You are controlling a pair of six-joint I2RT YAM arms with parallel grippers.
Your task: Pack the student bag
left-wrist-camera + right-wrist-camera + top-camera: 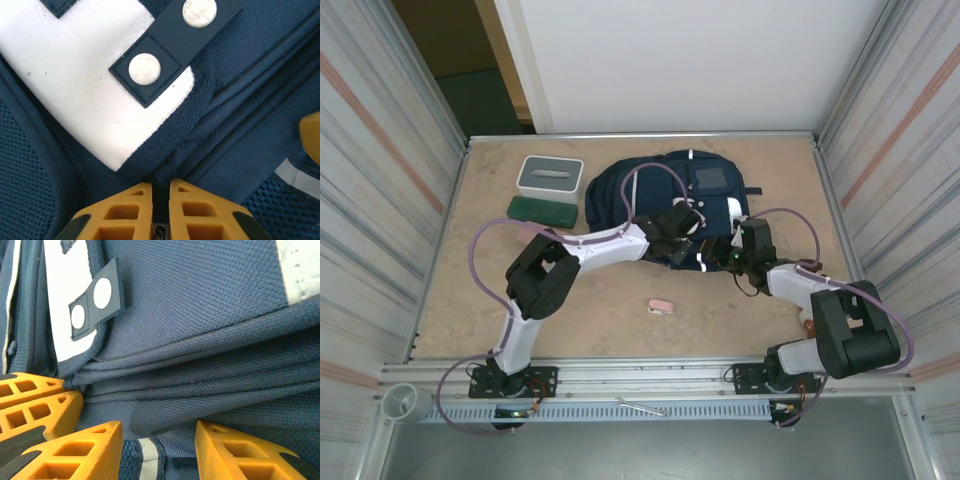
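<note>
- One navy bag (pixel 615 200) lies flat on the table (pixel 500 300), toward 12 o'clock, with white stripes, a white patch (pixel 75 75) and a grey square patch (pixel 711 180) at its 1 o'clock.
- Two round white studs (pixel 145 68) sit on navy tabs at the white patch's edge.
- Left claw (pixel 160 187): fingers pressed almost together at a bag seam fold; can't tell if fabric is pinched.
- Right claw (pixel 159 427): fingers apart, with bag fabric showing between them.
- Bag's 6 o'clock edge shows between the two claws in the top view.
- Box (pixel 550 177) and green case (pixel 542 211) are at the bag's 9 o'clock, not touching it.
</note>
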